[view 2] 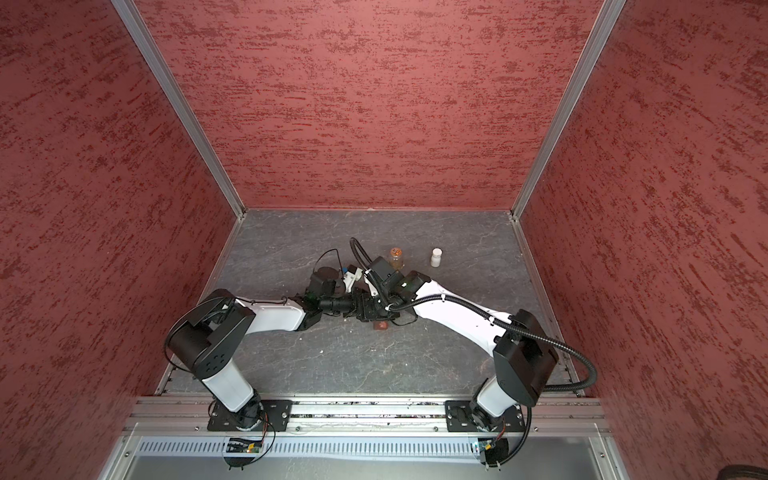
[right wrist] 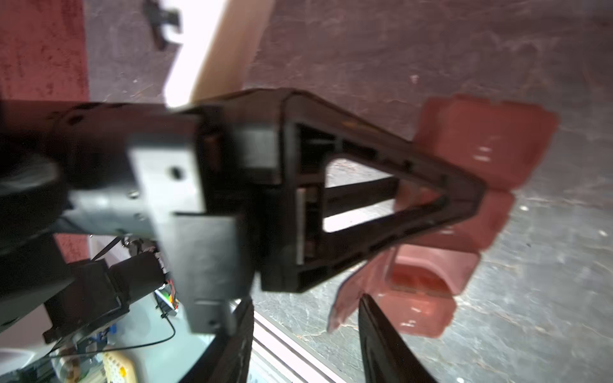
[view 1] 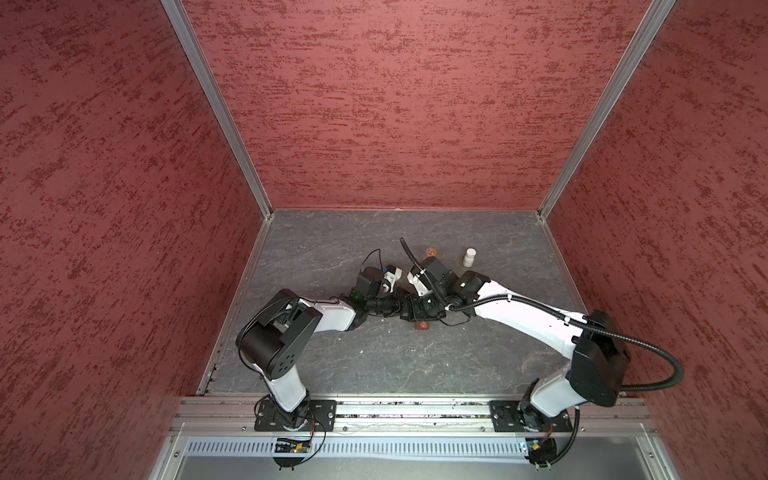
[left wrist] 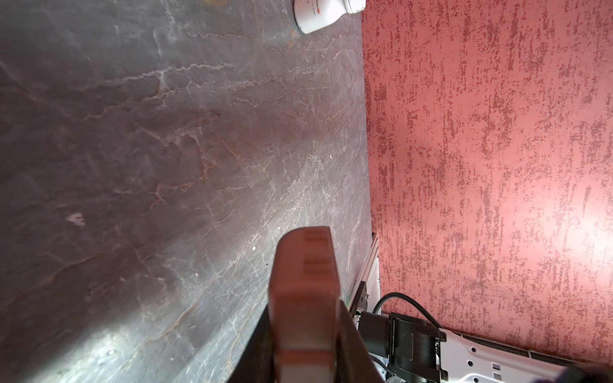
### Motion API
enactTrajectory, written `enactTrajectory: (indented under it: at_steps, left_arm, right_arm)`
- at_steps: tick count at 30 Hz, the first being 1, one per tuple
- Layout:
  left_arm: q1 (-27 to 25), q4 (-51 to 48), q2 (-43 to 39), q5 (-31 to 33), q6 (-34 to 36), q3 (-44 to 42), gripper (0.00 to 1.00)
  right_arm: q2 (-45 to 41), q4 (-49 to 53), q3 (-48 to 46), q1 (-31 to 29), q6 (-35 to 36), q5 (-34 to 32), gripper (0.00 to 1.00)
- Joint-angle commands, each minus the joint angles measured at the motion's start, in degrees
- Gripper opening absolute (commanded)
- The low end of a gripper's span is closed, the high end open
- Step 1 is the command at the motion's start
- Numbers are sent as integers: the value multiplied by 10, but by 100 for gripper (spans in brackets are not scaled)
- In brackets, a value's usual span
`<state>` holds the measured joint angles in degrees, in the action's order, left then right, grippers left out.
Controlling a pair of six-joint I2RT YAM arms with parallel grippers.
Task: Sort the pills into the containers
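The containers [right wrist: 481, 139] are one reddish-brown strip of small square compartments with white marks. My left gripper [left wrist: 303, 308] is shut on the strip [left wrist: 305, 258], whose end sticks out from between its black fingers. In both top views only that end [view 1: 422, 326] [view 2: 381, 326] shows, below the two wrists meeting mid-table. One compartment [right wrist: 421, 282] has its lid flap [right wrist: 346, 298] swung open. My right gripper [right wrist: 305, 297] is open at that flap, which lies by one finger [right wrist: 381, 338]. I cannot make out any pills.
A clear amber bottle with an orange cap [view 1: 431, 252] [view 2: 396, 255] stands just behind the grippers. A small white bottle [view 1: 469, 257] [view 2: 436, 257] [left wrist: 318, 13] stands to its right. Red textured walls close in the grey stone table [view 1: 374, 361] on three sides.
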<state>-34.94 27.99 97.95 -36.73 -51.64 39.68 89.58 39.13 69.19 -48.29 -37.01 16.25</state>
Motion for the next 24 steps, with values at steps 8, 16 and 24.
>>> enactTrajectory:
  at_steps: [8,16,24]
  left_arm:
    - [20,2,-10,10,16,-33,10]
    - [26,12,36,5,20,-20,10]
    - [10,30,107,-4,7,34,11]
  right_arm:
    - [-31,38,35,-3,12,-82,58]
    - [-92,80,14,29,14,-145,62]
    - [-117,86,-15,54,20,-152,62]
